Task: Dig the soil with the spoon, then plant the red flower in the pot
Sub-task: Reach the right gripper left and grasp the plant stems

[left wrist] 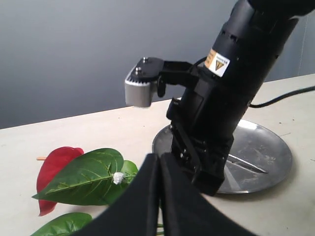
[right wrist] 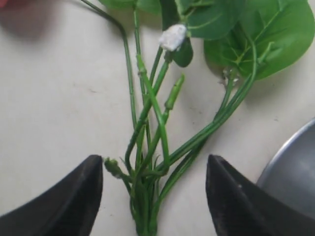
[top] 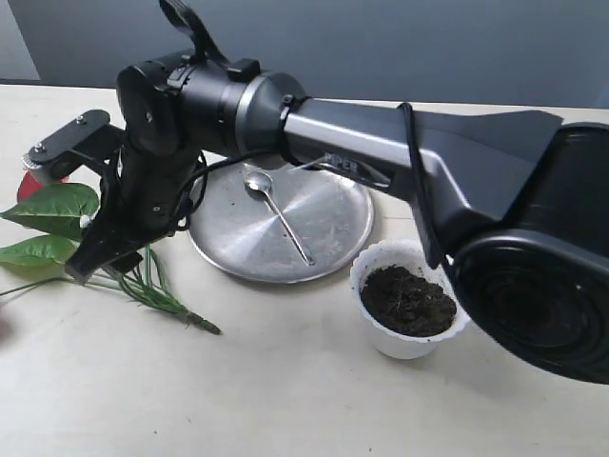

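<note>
The red flower (top: 36, 181) lies on the table at the left, its green leaves (top: 52, 209) and thin stems (top: 162, 290) pointing toward the pot. My right gripper (top: 95, 252) reaches across to it and stands open low over the stems (right wrist: 147, 147), one finger on each side, touching nothing. The right gripper (right wrist: 155, 164) has the stem bundle below its fingertips. The silver spoon (top: 276, 209) lies on the steel plate (top: 333, 243). The white scalloped pot (top: 373, 328) holds dark soil (top: 407, 298). My left gripper (left wrist: 160, 157) is shut on nothing, above the leaves (left wrist: 83, 177).
The right arm's body (left wrist: 216, 98) stands between my left gripper and the steel plate (left wrist: 266, 152). A red bloom (left wrist: 56, 164) lies beyond the leaves. The plate's rim (right wrist: 295, 167) is close beside the right finger. A grey wall backs the table.
</note>
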{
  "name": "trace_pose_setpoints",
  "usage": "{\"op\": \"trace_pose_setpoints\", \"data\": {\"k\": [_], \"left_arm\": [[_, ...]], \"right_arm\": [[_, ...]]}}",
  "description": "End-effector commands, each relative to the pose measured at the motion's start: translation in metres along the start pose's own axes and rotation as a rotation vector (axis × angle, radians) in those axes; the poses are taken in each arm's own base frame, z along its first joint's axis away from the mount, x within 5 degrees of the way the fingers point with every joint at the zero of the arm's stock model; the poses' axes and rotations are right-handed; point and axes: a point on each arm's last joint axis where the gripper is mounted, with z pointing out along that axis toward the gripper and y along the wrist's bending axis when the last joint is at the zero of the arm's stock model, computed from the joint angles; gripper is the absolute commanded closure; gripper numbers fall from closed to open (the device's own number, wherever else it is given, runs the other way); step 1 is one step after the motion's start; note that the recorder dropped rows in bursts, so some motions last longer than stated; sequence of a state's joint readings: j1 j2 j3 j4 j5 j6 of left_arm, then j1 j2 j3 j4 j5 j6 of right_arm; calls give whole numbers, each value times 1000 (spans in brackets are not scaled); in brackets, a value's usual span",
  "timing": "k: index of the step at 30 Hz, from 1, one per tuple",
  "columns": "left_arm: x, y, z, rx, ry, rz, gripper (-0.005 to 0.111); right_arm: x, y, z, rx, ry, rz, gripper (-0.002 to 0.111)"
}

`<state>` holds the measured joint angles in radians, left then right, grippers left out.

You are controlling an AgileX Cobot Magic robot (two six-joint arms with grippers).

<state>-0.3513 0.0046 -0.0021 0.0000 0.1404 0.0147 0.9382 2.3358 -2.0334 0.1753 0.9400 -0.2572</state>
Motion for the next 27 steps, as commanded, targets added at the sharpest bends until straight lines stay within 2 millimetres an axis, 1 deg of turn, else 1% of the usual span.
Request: {"op": "trace_pose_setpoints", "data": {"k": [1, 7, 9, 12, 13, 14, 16, 17, 20, 22, 27], "left_arm": [[-1, 0, 0, 7, -16, -3, 106], [-1, 0, 0, 7, -16, -3, 106], [-1, 0, 0, 7, -16, -3, 106], [-1, 0, 0, 7, -16, -3, 106], [-1, 0, 0, 7, -16, -3, 106], [-1, 0, 0, 7, -16, -3, 106], [-1, 0, 0, 7, -16, -3, 106], [-1, 0, 0, 7, -16, -3, 106], [-1, 0, 0, 7, -16, -3, 106], [-1, 0, 0, 7, -16, -3, 106], [-1, 0, 0, 7, -16, -3, 106]], "right_arm": [[3, -4, 15, 10, 9, 21, 50], [3, -5, 30, 0, -19, 52, 50], [5, -5, 36, -3, -14, 57, 53], [7, -5, 41, -8, -5, 62, 71], [7, -5, 41, -9, -5, 63, 81], [7, -5, 41, -9, -5, 63, 88], [7, -5, 41, -9, -5, 63, 107], [6, -5, 40, -10, -7, 66, 108], [5, -4, 35, -11, -12, 64, 108], [2, -4, 28, -9, -27, 62, 108], [-11, -2, 3, -2, -121, 63, 108]]}}
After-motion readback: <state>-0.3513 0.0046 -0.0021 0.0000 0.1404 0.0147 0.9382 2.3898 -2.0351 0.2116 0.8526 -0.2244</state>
